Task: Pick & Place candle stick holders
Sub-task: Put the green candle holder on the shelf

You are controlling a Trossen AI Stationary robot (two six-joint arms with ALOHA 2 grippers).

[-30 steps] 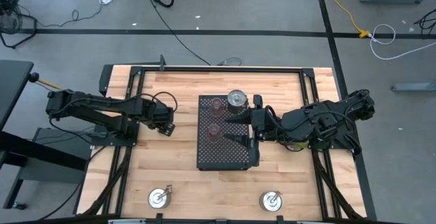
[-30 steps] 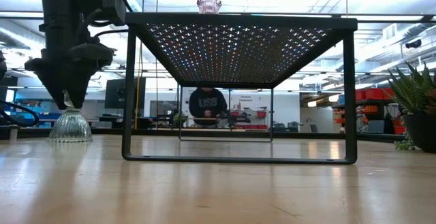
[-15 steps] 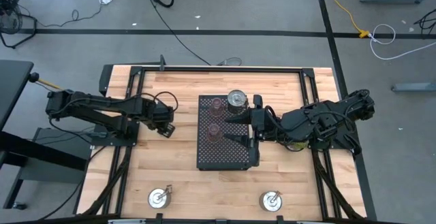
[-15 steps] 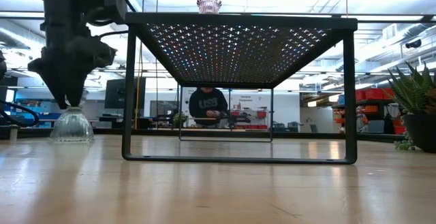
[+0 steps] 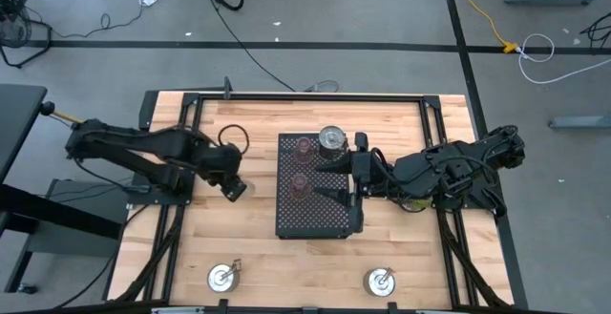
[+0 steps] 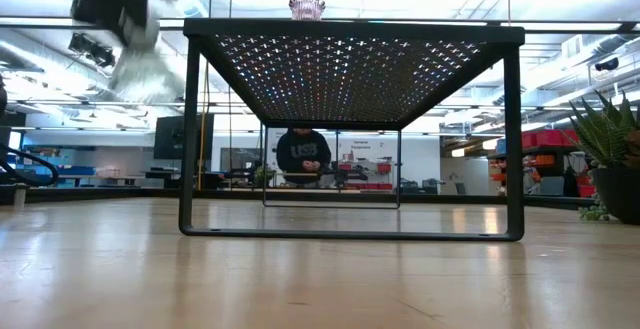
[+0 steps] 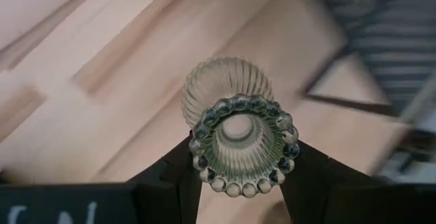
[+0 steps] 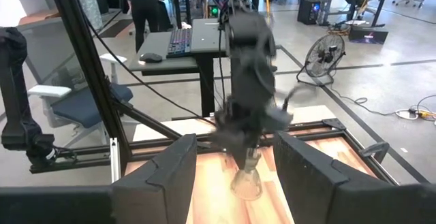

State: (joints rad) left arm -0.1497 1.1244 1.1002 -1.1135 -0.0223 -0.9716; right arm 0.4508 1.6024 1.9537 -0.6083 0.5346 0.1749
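Note:
My left gripper [image 5: 234, 188] is shut on a green-tinted glass candle stick holder [image 7: 238, 142], left of the black perforated tray [image 5: 315, 214]. The holder shows blurred and off the table in the low view [image 6: 135, 69]. Two pinkish glass holders [image 5: 305, 147] [image 5: 300, 185] and a silver one [image 5: 331, 140] stand on the tray top. Two more silver holders [image 5: 223, 277] [image 5: 380, 281] stand on their disc bases near the near edge. My right gripper [image 5: 329, 177] is open and empty over the tray's right part. My left gripper pinches the glass holder at its beaded top rim [image 7: 204, 163] between its two fingers, one on each side. The fingers come from above, pointing down. The holder hangs upright below them, its flared base [image 7: 225, 88] down and clear of the table.
The tray stands raised on legs [image 6: 190, 129] in the table's middle. A potted plant [image 6: 610, 149] shows at the low view's right. A person [image 6: 305, 154] is in the room behind the table. Bare wood lies left of and in front of the tray.
My left gripper has gone up, and a little toward the table's near edge, with the glass holder. The holder stood on the table before and is now lifted clear of it. My right gripper has kept still.

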